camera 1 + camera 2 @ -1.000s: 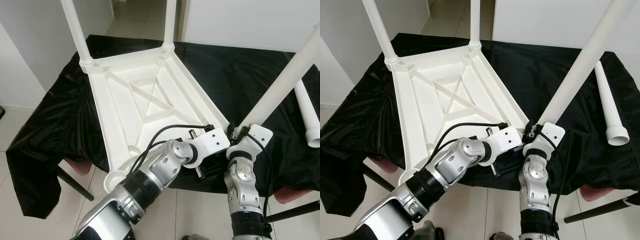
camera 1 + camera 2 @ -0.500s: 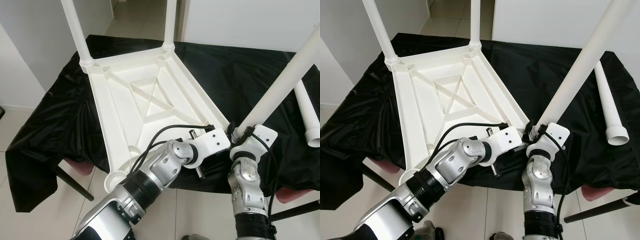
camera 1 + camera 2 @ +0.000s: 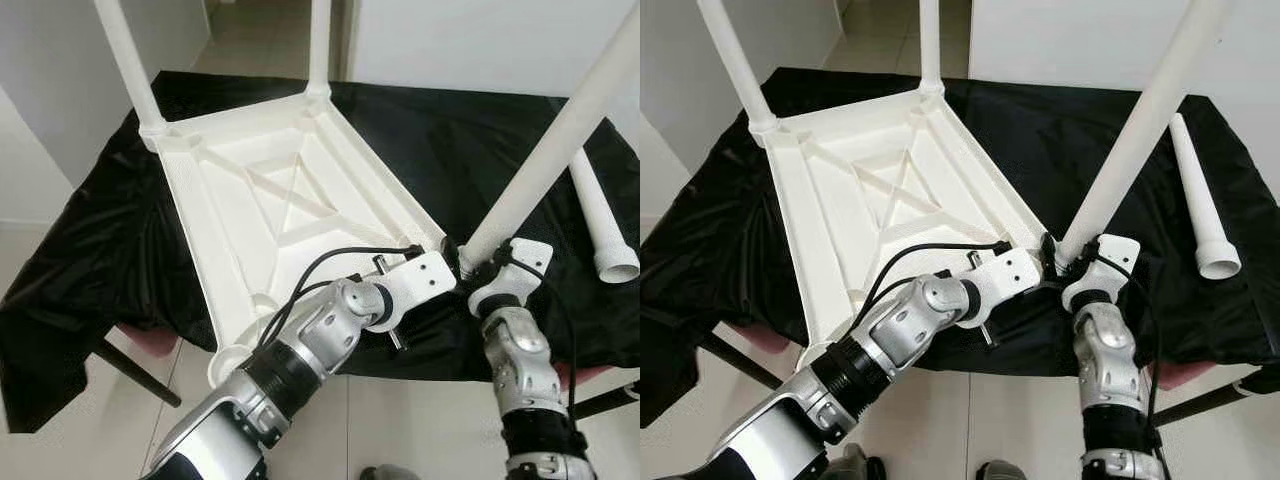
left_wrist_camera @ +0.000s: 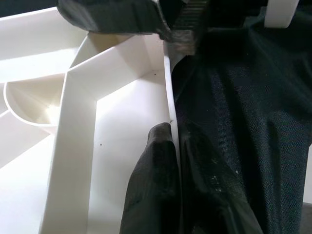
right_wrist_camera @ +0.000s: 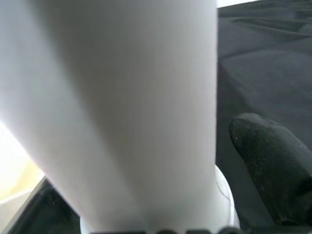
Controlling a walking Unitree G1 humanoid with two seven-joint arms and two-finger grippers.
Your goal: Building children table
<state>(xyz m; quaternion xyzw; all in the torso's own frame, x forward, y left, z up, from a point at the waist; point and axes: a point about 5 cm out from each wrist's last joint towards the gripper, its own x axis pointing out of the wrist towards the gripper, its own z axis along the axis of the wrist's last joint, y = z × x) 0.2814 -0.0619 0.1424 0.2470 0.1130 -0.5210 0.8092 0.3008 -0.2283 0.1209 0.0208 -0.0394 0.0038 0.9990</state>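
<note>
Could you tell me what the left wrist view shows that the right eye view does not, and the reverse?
The left wrist view alone shows the left gripper up close, its black fingers pinching the thin rim of the upturned table top.

The right eye view alone shows two fitted legs, a loose leg on the cloth, and the right gripper at the tilted leg.

Both show the white table top and black cloth.
</note>
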